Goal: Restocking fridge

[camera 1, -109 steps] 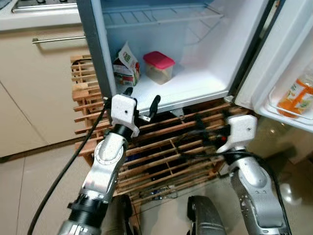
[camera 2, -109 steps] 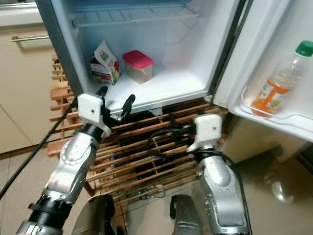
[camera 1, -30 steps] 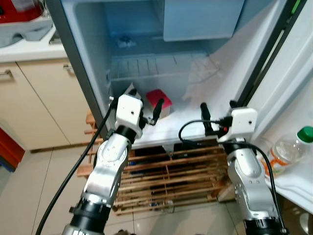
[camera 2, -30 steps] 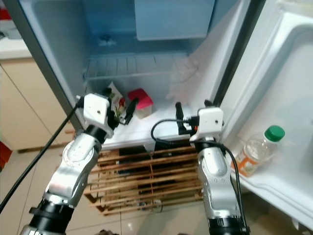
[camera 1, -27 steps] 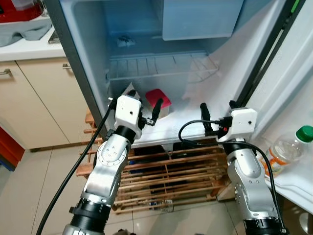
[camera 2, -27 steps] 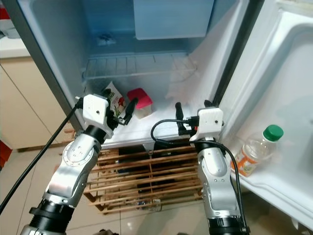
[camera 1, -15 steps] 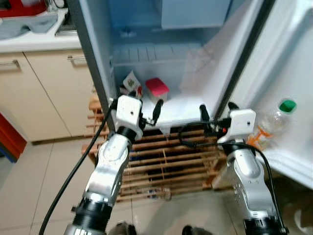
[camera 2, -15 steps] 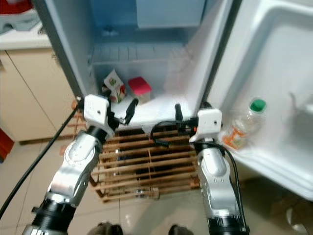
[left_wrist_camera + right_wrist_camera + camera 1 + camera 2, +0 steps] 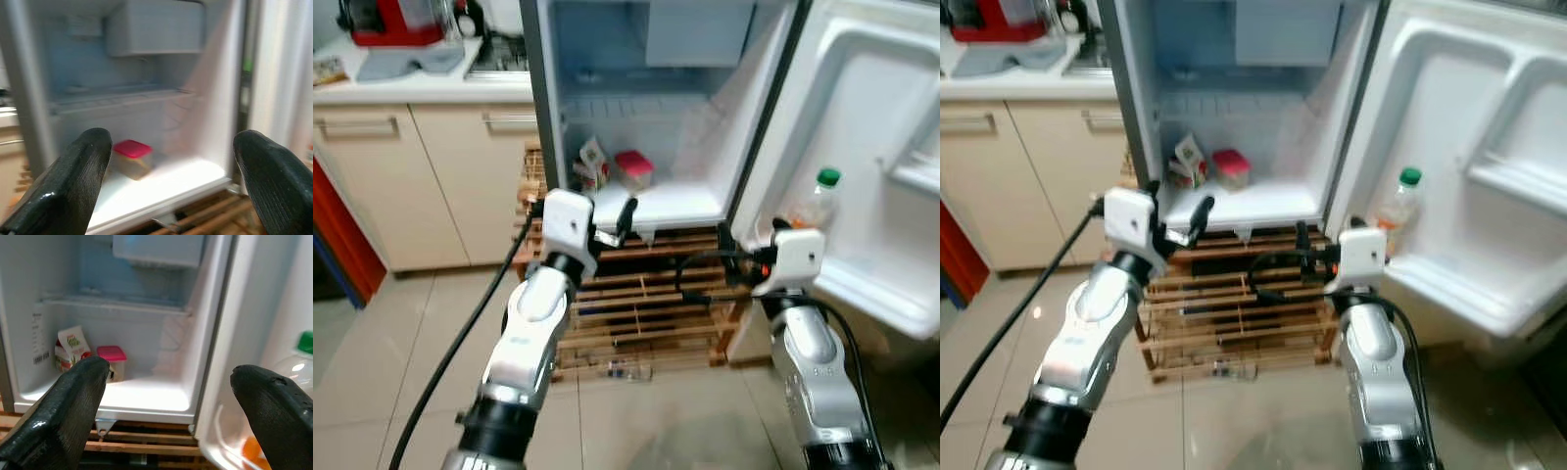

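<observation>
Fridge with one carton, one red-lidded tub, one door bottle; left pincer, right pincer both spread, empty.

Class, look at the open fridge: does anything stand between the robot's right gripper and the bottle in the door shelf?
Nothing visible does. The right gripper, fingers open, hangs in front of the fridge's bottom edge, and the bottle stands upright in the open door's shelf to its right, with open air between them.
</observation>
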Motion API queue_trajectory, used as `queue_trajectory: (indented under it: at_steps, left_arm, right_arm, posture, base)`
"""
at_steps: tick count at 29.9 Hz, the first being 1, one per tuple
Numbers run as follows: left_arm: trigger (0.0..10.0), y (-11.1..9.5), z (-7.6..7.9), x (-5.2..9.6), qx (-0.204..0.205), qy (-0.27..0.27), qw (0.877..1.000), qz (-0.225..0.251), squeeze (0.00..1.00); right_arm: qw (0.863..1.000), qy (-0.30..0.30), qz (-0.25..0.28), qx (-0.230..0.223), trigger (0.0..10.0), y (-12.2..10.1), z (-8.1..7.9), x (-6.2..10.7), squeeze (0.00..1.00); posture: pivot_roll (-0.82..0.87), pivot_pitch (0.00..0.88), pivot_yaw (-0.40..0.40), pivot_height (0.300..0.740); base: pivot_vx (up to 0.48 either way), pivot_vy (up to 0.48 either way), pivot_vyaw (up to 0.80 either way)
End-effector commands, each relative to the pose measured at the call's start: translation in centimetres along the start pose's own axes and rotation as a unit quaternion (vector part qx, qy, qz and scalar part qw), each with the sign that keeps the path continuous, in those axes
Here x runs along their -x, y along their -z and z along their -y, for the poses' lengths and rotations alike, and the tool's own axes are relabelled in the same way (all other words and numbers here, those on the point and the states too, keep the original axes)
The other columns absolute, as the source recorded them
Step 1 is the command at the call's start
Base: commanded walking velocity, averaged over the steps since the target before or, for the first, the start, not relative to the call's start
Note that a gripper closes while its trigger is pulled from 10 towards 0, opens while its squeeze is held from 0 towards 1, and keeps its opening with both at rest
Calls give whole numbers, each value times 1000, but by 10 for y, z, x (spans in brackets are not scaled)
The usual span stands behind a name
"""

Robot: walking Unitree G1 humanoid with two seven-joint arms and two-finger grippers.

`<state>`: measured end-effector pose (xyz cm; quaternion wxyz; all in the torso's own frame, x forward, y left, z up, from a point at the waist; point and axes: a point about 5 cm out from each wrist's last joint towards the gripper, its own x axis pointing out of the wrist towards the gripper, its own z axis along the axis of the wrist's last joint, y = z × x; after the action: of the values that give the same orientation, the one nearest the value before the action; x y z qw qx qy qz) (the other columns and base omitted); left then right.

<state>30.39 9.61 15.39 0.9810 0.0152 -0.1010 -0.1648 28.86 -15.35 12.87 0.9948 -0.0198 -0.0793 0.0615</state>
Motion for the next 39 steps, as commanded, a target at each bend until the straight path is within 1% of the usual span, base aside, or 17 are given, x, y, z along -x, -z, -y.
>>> queue_trajectory:
  at_steps: [1,7,9,10,11,12,16,18,20,21,23,24,26,27,30,33,39]
  left_arm:
    - [10000,-2,9,-6,4,20,1000,5,0]
    - [10000,-8,2,-8,-8,12,1000,14,0]
    - [10000,-7,0,-2,-2,10,1000,16,0]
    - [10000,-6,-1,-1,0,9,1000,12,0]
    - [10000,-3,-2,1,2,5,1000,5,0]
    - [10000,-3,-2,1,2,5,1000,5,0]
    - [10000,8,-7,1,2,-3,1000,-18,0]
    - [10000,27,-15,2,-4,-14,998,-59,0]
    - [10000,67,-25,10,-41,-11,984,-172,0]
    - [10000,67,-25,10,-41,-11,984,-172,0]
    - [10000,111,-39,33,-42,-20,949,-312,0]
    - [10000,111,-39,33,-42,-20,949,-312,0]
    - [10000,143,-48,63,11,-40,906,-422,0]
    - [10000,150,-48,72,25,-44,894,-446,0]
    - [10000,155,-45,77,6,-21,892,-452,0]
    - [10000,155,-39,75,-15,10,896,-444,0]
    - [10000,158,-36,72,-29,19,895,-444,0]
  right_arm:
    - [1000,11,-14,2,10000,5,8,3,0]
    - [1000,-17,-27,1,10000,12,3,6,0]
    - [994,-91,-60,-2,10000,24,-6,17,0]
    - [987,-134,-84,13,10000,33,-9,27,0]
    - [974,-173,-143,36,10000,55,1,52,0]
    - [974,-173,-143,36,10000,55,1,52,0]
    - [948,-183,-250,69,10000,87,33,97,0]
    - [931,-159,-318,82,10000,105,46,115,0]
    - [903,-96,-402,119,10000,129,67,137,0]
    - [903,-96,-402,119,10000,129,67,137,0]
    - [873,29,-456,171,10000,140,101,145,0]
    - [873,29,-456,171,10000,140,101,145,0]
    - [851,208,-438,204,10000,125,146,131,0]
    - [847,249,-421,210,10000,117,156,124,0]
    - [871,297,-314,234,10000,81,175,76,0]
    - [902,292,-232,218,10000,48,175,28,0]
    - [910,297,-186,220,10000,20,165,-21,0]
  posture:
    - [-164,0,7,740]
    - [-128,0,-2,740]
    - [-115,0,5,740]
    - [-117,0,6,740]
    - [-128,0,11,740]
    - [-128,0,11,740]
    - [-151,0,25,740]
    - [-161,0,28,740]
    - [-173,0,34,740]
    - [-173,0,34,740]
    - [-176,0,43,740]
    - [-176,0,43,740]
    - [-177,0,54,740]
    - [-177,0,54,740]
    - [-150,0,60,740]
    - [-129,0,55,740]
    - [-109,0,51,740]
  base:
    - [0,-472,0]
    - [0,-472,0]
    - [0,-444,0]
    - [0,0,0]
    - [0,0,0]
    - [0,0,0]
    - [0,0,0]
    - [0,0,0]
    - [0,0,0]
    - [0,0,0]
    - [0,0,0]
    - [0,0,0]
    - [0,0,0]
    - [0,0,0]
    - [0,0,0]
    - [0,0,0]
    - [0,0,0]
